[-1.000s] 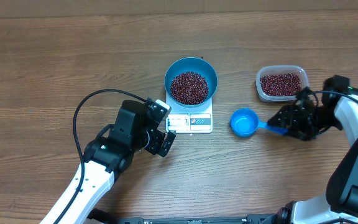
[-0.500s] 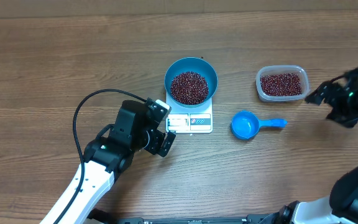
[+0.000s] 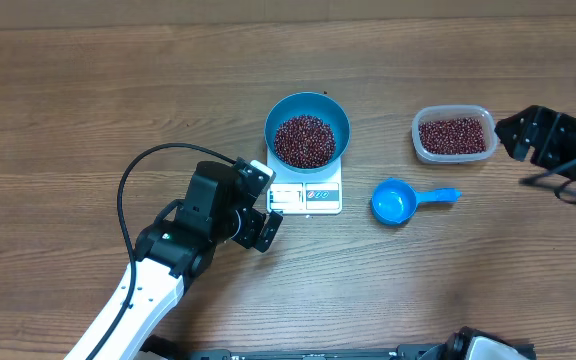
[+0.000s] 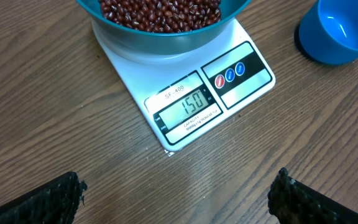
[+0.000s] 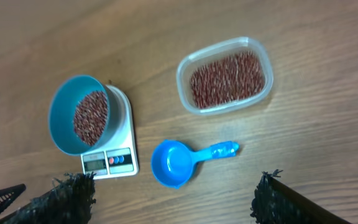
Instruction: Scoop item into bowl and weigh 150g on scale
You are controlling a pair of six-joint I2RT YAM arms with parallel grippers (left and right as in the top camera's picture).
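Where the white square plastic scale sits at centre frame of the overhead view, the round, deep, bright blue bowl stands on its platform, holding a heap of small, glossy maroon oval beans; the display reads 150. A small blue handled scoop lies on the wood-grain table, right of the scale. A clear rounded-rectangle tub of beans sits upper right. The left gripper stands with jaws spread, gripping nothing; the right gripper is likewise released.
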